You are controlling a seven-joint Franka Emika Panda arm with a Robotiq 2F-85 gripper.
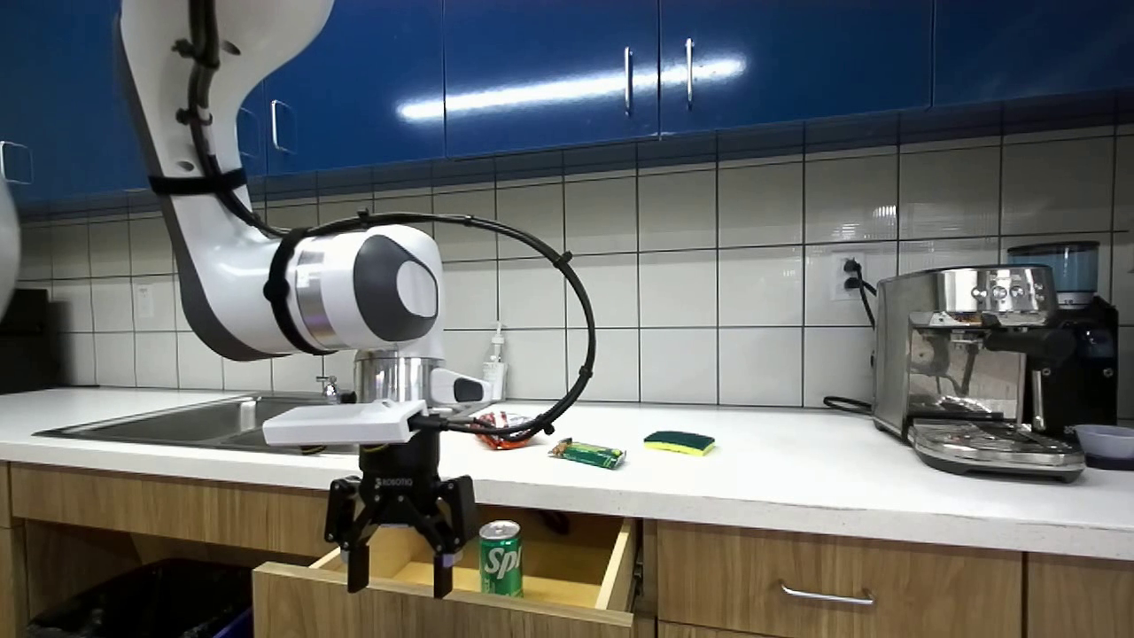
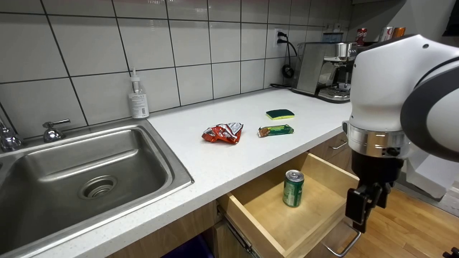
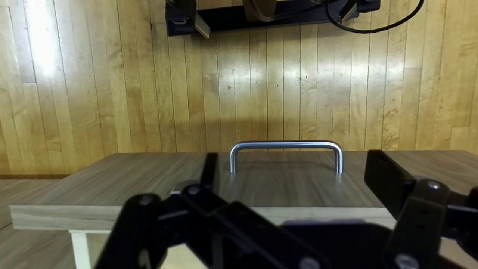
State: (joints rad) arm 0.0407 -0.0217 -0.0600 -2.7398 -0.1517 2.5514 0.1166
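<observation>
My gripper (image 1: 400,576) points straight down at the front of a pulled-out wooden drawer (image 2: 315,218), with its jaws spread wide and nothing between them. In the wrist view, the drawer's metal bar handle (image 3: 285,145) appears between the two fingers (image 3: 388,183), beyond them and seemingly untouched. That handle (image 2: 352,243) also shows low in an exterior view, just below the gripper (image 2: 365,211). Inside the drawer a green Sprite can (image 1: 501,563) stands upright, a short way from the gripper. The same can (image 2: 293,190) appears near the middle of the drawer.
On the white counter (image 2: 200,165) lie a red crumpled packet (image 2: 223,133), a green-wrapped bar (image 2: 276,130) and a sponge (image 2: 280,114). A steel sink (image 2: 107,157) and soap bottle (image 2: 138,102) flank them. An espresso machine (image 1: 966,354) stands farther along. The counter edge overhangs the drawer.
</observation>
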